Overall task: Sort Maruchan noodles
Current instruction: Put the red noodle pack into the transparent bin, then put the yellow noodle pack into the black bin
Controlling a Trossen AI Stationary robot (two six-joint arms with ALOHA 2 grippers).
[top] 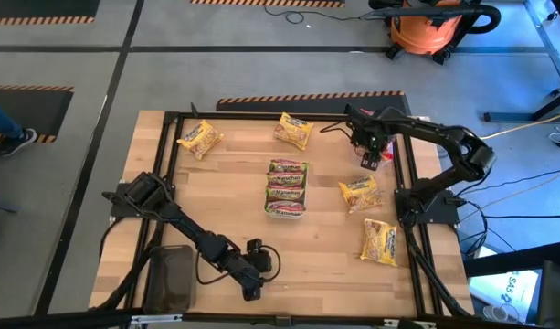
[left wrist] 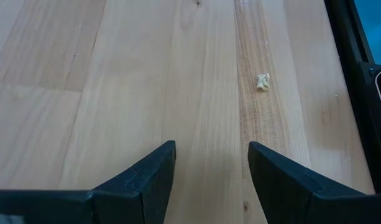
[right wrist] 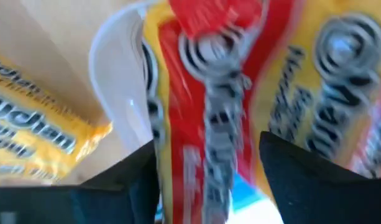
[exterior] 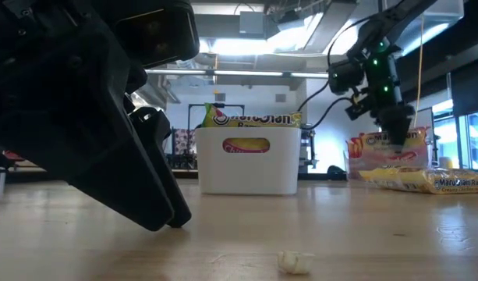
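Maruchan noodles (top: 286, 187) lie scattered mid-frame to right; I judge them light, crinkly, slippery, brittle, best pinched at an edge; left gripper (top: 255, 291), lower centre, gapes empty, right gripper (top: 375, 157), upper right, straddles a red-yellow packet (right wrist: 209, 93), jaws parted.

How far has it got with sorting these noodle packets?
Done: green packets fill the middle tray. In hand: the right gripper is at a red packet over an edge tray. Left: four yellow packets lie loose. The left gripper waits, open.
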